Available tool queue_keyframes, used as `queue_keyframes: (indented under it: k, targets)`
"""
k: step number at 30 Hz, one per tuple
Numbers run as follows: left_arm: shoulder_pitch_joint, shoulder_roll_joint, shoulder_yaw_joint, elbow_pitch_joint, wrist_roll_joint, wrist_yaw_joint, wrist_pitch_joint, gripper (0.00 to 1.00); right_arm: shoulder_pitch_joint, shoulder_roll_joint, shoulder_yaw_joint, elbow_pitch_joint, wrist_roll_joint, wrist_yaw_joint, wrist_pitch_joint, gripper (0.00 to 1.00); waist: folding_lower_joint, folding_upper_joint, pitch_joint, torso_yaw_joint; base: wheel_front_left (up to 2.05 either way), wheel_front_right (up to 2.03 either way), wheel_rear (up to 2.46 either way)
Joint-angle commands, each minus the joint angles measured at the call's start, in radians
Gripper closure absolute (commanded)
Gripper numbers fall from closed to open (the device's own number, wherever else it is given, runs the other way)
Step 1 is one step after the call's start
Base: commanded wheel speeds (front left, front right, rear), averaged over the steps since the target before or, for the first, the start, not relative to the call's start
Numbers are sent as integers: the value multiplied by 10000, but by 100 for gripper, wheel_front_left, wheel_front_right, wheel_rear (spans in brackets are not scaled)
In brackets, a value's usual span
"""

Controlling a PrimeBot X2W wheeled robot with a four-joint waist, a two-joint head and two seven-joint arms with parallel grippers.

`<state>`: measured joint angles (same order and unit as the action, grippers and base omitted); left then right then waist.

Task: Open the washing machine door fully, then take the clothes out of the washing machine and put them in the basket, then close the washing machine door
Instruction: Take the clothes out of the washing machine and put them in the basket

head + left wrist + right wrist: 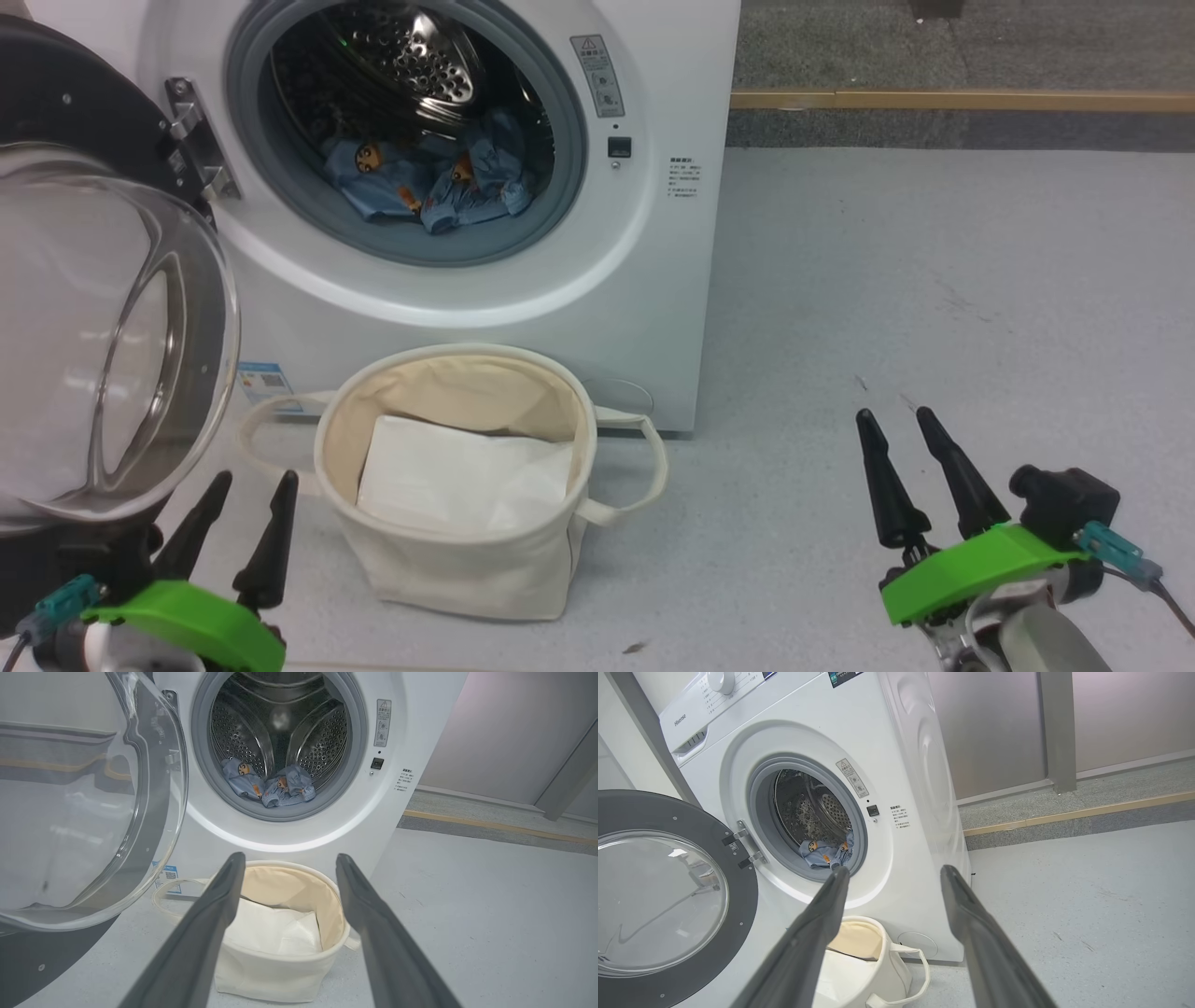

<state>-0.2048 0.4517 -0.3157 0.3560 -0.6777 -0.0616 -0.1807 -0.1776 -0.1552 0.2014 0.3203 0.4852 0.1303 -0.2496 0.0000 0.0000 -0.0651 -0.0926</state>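
Where legible, Hisense [685, 719] on washing machine [920, 882].

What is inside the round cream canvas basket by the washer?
The round cream canvas basket holds a folded white sheet; its bottom under that sheet is covered.

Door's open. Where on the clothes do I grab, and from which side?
Probably pinch the raised, bunched fold on the right of the clothes, where fabric stands up off the drum. Come straight in from the front with the open right end effector; the washing machine door hangs open on the left, crowding that side.
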Motion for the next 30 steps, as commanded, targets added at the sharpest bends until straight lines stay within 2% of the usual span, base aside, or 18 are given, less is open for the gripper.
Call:
queue_keyframes:
  k: [1, 8, 18, 25, 30]
  targets:
    - [-647, 409, 433, -257, 10, 18, -48, 0, -260, -39, 104, -297, -56, 4, -122, 0, 0, 0, -34, 14, 0, 0, 0]
    - [-685, 439, 389, -222, 38, 58, -109, 0, -255, -11, 100, -283, -83, 4, -122, 0, 0, 0, -87, 23, 0, 0, 0]
    - [-655, 465, 317, -426, -237, -165, -67, 0, -235, 30, 193, -178, -59, 4, -122, 0, 0, 0, -120, -43, 8, -4, -4]
    - [-691, 502, 433, -521, -389, -107, -74, 0, -241, 31, 207, -134, -46, 4, -122, 0, 0, 0, -88, -57, 113, -46, -68]
    - [-684, 550, 448, -570, -437, -43, -38, 0, -245, 39, 227, -78, -40, 4, -122, 0, 0, 0, -57, -53, 192, -141, -51]
